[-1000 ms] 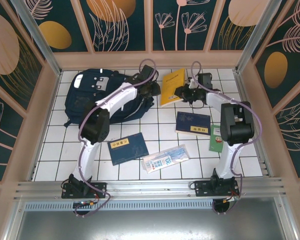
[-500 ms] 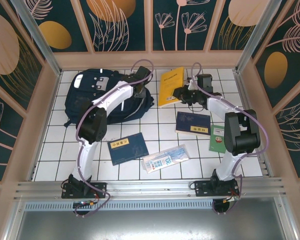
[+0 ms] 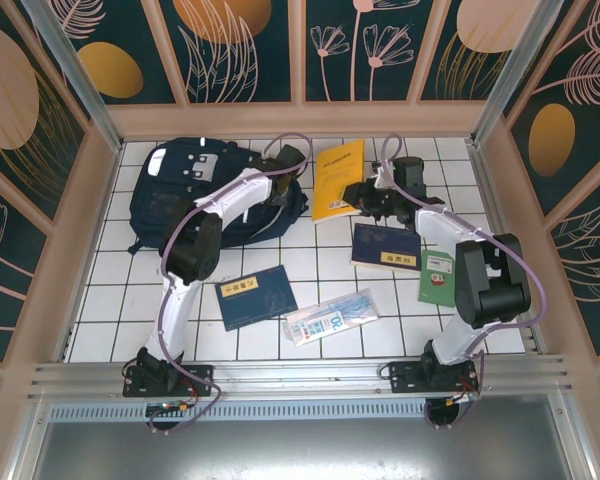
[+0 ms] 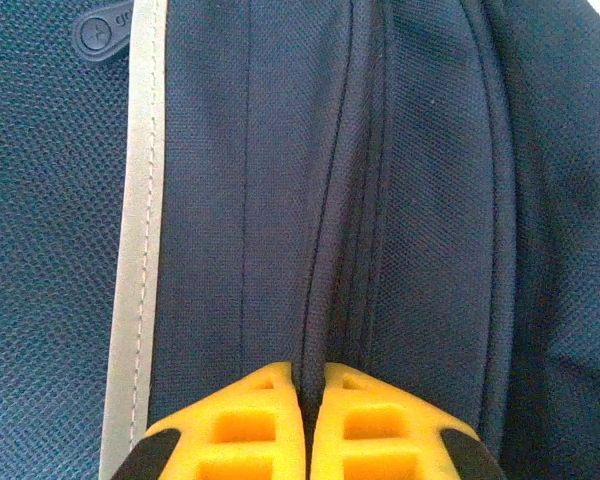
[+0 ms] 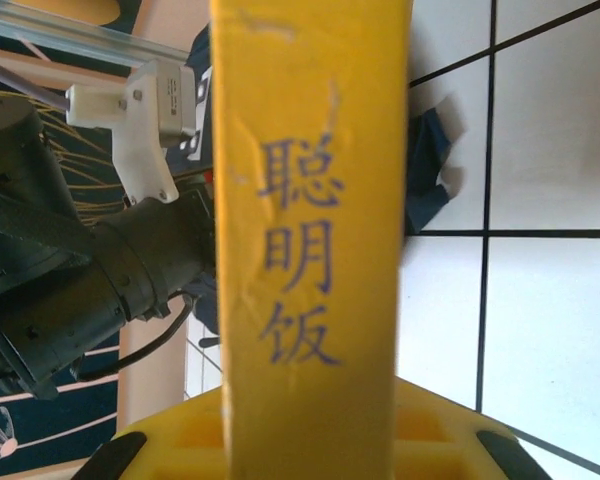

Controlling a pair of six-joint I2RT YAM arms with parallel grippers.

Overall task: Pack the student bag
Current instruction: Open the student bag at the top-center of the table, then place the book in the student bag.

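the bag [image 3: 195,195], dark navy with a pale stripe, lies at the far left of the white tiled table [image 3: 310,262], well apart from the near edge. the left gripper [image 3: 288,192] is at the bag's right side. in the left wrist view its yellow fingers [image 4: 250,425] are pressed together on the navy fabric [image 4: 420,200], right where a zip seam runs down between them; it cannot be told whether they pinch anything there.

the right gripper [image 3: 362,196] is just right of the bag, with a yellow book [image 3: 338,180] clamped between its fingers. in the right wrist view the book's spine [image 5: 310,200], printed with blue characters, stands between the two yellow fingers [image 5: 440,430], and the left arm's dark wrist shows beyond it. from above, the book sits tilted between the two grippers, near the bag's right edge.

closer to the arms lie a dark blue book with a yellow label [image 3: 386,245], a green book [image 3: 437,278] just right of it, a blue book [image 3: 255,297] and a clear packet [image 3: 330,318] beside that one.
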